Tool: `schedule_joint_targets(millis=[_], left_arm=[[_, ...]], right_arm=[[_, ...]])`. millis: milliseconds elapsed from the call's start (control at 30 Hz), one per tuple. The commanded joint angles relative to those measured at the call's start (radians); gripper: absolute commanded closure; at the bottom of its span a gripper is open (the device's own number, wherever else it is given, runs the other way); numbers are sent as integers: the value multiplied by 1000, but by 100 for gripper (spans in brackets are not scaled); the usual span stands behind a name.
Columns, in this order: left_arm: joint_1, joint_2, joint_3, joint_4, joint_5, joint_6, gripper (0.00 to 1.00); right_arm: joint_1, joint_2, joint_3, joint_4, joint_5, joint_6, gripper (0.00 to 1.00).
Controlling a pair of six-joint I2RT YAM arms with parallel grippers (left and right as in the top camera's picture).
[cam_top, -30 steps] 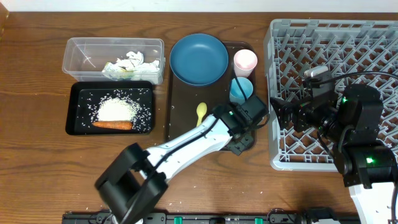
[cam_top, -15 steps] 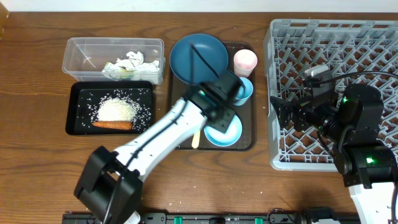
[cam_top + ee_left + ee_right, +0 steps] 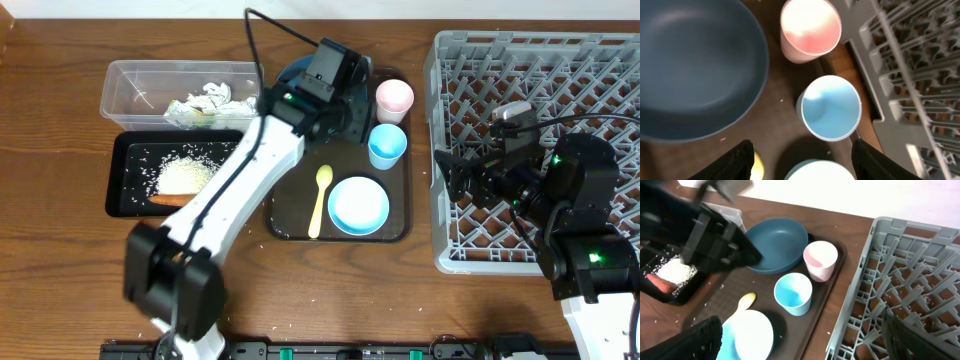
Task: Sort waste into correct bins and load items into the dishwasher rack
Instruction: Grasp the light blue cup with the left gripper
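Over the brown tray [image 3: 295, 195], my left gripper [image 3: 802, 160] hangs empty, fingers apart; light blue cup [image 3: 831, 107] below, pink cup [image 3: 810, 30] beside it.

Matt plastic rack [image 3: 530, 40], wood tbl [image 3: 60, 270]

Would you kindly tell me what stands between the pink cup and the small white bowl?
The light blue cup stands there, seen best in the overhead view.
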Motion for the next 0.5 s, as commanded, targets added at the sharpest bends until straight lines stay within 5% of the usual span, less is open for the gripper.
schedule_joint_targets(millis=[0, 167, 467], left_arm=[[-11, 94, 3, 22, 40, -35, 35], [-18, 158, 3, 32, 44, -57, 37], [-30, 196, 3, 46, 46, -57, 54]], right_arm=[[-14, 0, 21, -11, -9, 14, 1], [-14, 0, 21, -18, -8, 14, 1], [-14, 0, 21, -19, -8, 14, 1]])
